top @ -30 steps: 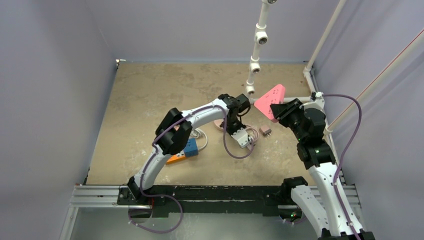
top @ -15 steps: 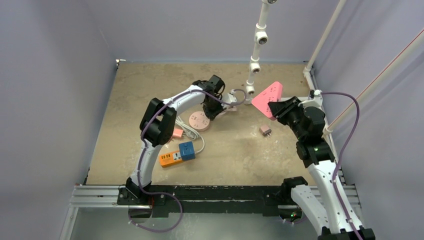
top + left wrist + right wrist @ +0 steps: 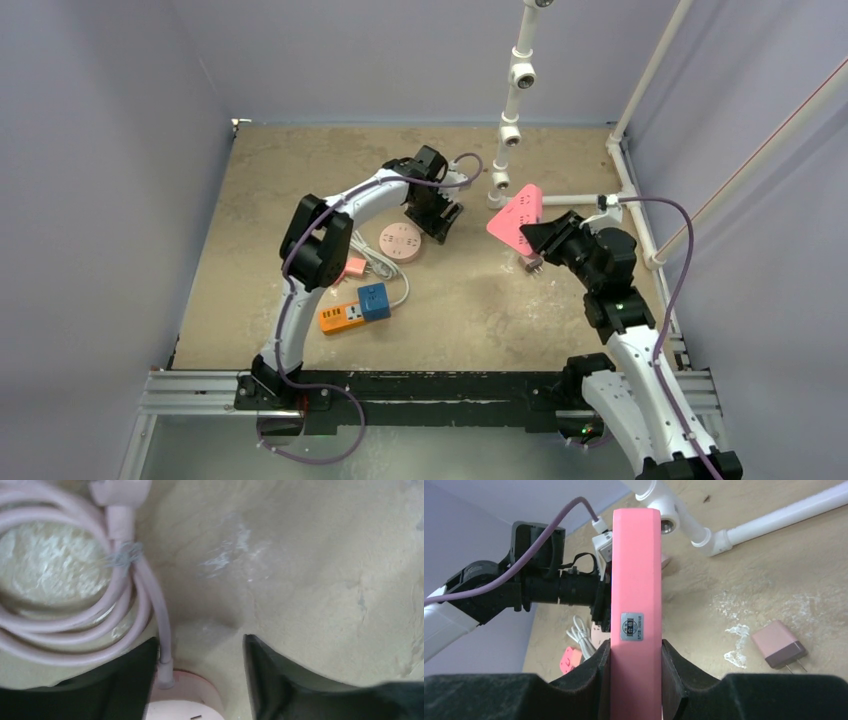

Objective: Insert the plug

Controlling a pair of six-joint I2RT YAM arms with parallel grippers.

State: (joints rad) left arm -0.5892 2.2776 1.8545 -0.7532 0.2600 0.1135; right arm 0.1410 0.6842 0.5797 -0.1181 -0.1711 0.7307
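Note:
The plug [image 3: 778, 648], a small pink adapter with two prongs, lies on the tan table; from above the plug [image 3: 531, 264] peeks out just below the right gripper. My right gripper [image 3: 635, 647] is shut on a pink triangular power strip [image 3: 635, 565], held on edge above the table [image 3: 515, 218]. My left gripper [image 3: 440, 222] hovers beside a round pink socket [image 3: 398, 242]. In the left wrist view the left gripper [image 3: 200, 640] is open, the round socket's rim [image 3: 182, 702] low between its fingers and a coiled pale cable [image 3: 125, 595] against the left finger.
An orange and blue power strip [image 3: 355, 308] lies near the left arm's elbow, with a white cable [image 3: 385, 268] and a small pink plug piece [image 3: 355, 267] beside it. A white pipe frame [image 3: 510, 100] rises at the back and runs along the right edge [image 3: 724, 535].
The left arm swung from the table's centre back to the round socket, and its jaws have opened. The right arm carried the pink triangular strip left and nearer, over the plug.

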